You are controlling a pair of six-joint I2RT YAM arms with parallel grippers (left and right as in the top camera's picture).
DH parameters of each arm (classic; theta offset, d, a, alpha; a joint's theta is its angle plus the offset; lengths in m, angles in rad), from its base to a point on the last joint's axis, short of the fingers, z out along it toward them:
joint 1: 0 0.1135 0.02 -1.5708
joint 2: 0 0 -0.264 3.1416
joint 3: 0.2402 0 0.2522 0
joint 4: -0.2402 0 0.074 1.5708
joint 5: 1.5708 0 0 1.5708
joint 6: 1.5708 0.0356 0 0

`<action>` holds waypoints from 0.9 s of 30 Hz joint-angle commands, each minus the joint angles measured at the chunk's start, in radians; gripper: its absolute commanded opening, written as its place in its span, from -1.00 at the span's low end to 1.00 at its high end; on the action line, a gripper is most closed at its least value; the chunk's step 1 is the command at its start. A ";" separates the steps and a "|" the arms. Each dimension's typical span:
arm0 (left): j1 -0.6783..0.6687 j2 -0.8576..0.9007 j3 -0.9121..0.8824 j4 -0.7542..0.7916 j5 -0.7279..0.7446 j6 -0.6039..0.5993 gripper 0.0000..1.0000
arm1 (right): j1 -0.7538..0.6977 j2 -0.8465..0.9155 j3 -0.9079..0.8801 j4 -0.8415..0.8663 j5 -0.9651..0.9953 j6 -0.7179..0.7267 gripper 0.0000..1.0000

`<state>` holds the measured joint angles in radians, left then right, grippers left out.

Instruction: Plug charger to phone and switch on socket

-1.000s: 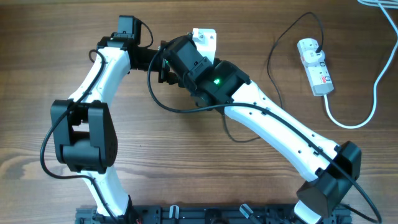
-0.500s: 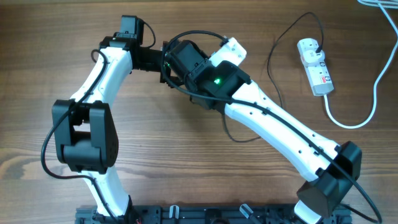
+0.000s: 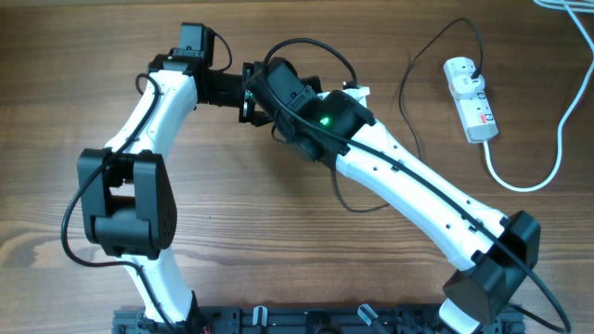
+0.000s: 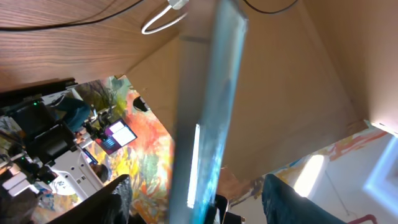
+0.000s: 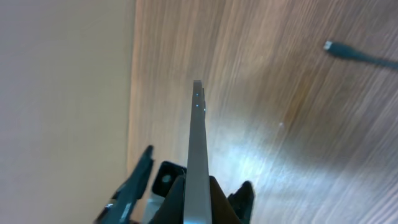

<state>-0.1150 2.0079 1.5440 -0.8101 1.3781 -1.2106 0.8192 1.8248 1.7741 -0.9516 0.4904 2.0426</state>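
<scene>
Matt wood-grain table (image 3: 278, 241), smooth phone (image 5: 198, 143) edge, perhaps metal, white plastic socket (image 3: 471, 102), matt black charger (image 5: 339, 51)

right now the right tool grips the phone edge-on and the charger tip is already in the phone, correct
Not quite. The right tool does grip the phone edge-on, but the charger tip is not in it: the right wrist view shows it lying on the table, apart from the phone.

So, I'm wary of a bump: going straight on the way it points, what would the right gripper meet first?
Probably bare table. In its wrist view the phone clamped in the right gripper leads, with only wood past its tip; the charger's plug tip lies off to the right. Depth is unclear.
</scene>
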 commanded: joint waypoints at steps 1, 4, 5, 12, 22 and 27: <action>0.007 -0.026 0.018 0.000 0.021 -0.047 0.18 | 0.001 -0.042 0.027 0.024 0.018 0.029 -0.91; 0.008 -0.026 0.018 0.015 0.021 -0.068 0.01 | 0.000 -0.042 0.027 0.021 0.018 0.029 -0.91; 0.010 -0.026 0.018 0.029 0.015 -0.081 -0.03 | 0.000 -0.042 0.027 0.020 0.018 0.029 -0.91; 0.010 -0.026 0.018 0.041 0.015 -0.108 -0.47 | -0.001 -0.042 0.027 0.021 0.018 0.029 -0.91; 0.010 -0.026 0.018 0.041 0.015 -0.114 -0.73 | 0.000 -0.042 0.027 0.035 0.012 0.028 -0.76; 0.010 -0.026 0.018 0.041 0.015 -0.114 -0.92 | 0.000 -0.042 0.027 0.029 0.005 0.023 -0.67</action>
<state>-0.1112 2.0079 1.5455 -0.7532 1.3769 -1.2694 0.8051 1.8229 1.7756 -0.9176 0.4831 2.1067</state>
